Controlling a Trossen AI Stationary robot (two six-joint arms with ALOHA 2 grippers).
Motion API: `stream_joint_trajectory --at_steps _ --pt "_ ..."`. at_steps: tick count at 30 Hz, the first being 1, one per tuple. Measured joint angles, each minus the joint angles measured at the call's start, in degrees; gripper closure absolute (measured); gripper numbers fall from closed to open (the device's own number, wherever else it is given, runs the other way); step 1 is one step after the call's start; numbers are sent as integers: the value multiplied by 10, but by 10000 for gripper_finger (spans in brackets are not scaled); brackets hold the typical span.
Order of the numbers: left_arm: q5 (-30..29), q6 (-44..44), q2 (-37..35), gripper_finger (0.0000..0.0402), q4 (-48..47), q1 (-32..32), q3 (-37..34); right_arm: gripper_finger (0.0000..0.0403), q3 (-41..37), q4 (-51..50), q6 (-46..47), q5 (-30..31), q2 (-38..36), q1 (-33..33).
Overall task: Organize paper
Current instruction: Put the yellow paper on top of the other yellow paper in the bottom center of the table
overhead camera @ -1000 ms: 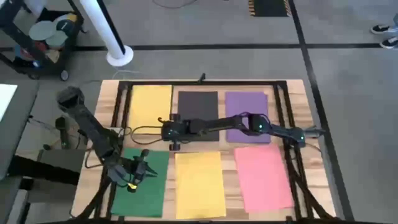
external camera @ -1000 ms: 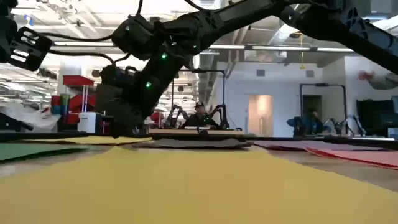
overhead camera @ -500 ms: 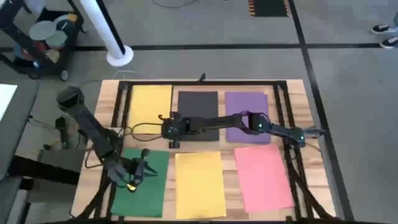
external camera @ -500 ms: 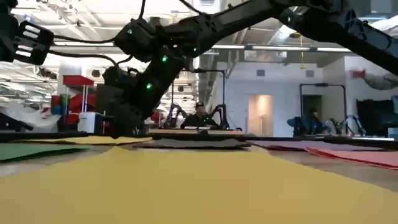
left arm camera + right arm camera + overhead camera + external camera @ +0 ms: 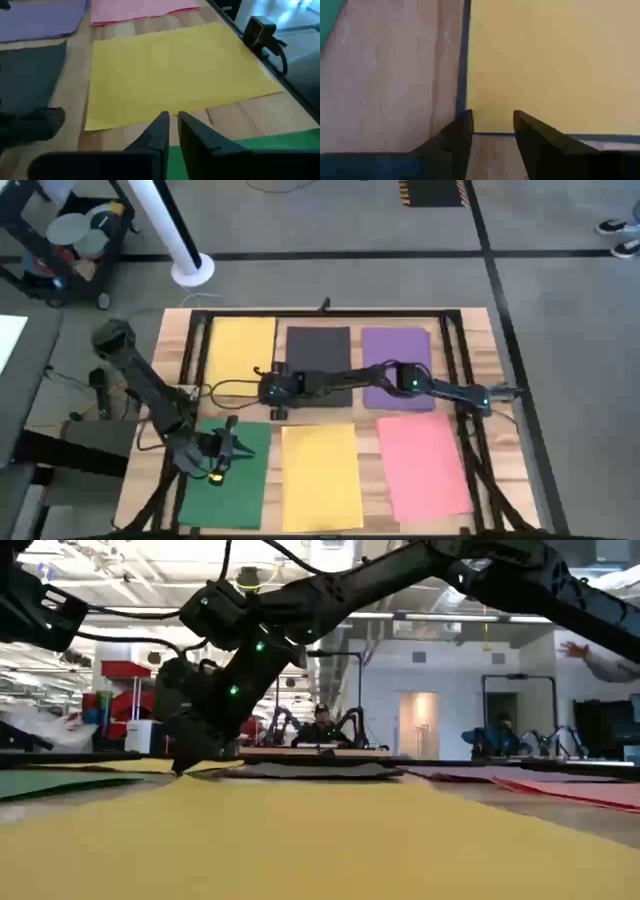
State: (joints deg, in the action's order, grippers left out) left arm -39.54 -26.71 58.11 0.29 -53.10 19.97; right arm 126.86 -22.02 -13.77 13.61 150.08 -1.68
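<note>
1. Paper sheets lie flat in two rows on the wooden surface (image 5: 170, 340): back yellow sheet (image 5: 241, 342), black (image 5: 318, 345), purple (image 5: 396, 350); front green (image 5: 245, 490), yellow (image 5: 320, 475), pink (image 5: 420, 465).
2. Right claw (image 5: 490, 125), fingers slightly parted and empty, is low at the back yellow sheet's near corner.
3. Left claw (image 5: 171, 131), nearly closed and empty, hovers over green.
4. Thin, floppy, light, likely slippery: best pinched at a lifted edge or corner.

Wooden table top (image 5: 170, 350) with a black frame (image 5: 330, 313) at centre, white pole on a round base (image 5: 190, 268) at upper left, dark cart (image 5: 60, 240) in the upper left corner, shoes (image 5: 622, 235) at the upper right edge, seated person (image 5: 320, 727) in the far room, centre of the low view.

six flat paper piles (image 5: 321, 476), two rows, apart, none overlapping
</note>
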Motion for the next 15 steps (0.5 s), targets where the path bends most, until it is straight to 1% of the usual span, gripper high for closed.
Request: stream_joint_trajectory --at_steps 4,15 --pt "0 -16 0 366 -10 0 0 257 9 4 -2 0 0 6" --pt "-1 -16 0 366 -9 0 0 242 10 -13 -1 -2 1 5"
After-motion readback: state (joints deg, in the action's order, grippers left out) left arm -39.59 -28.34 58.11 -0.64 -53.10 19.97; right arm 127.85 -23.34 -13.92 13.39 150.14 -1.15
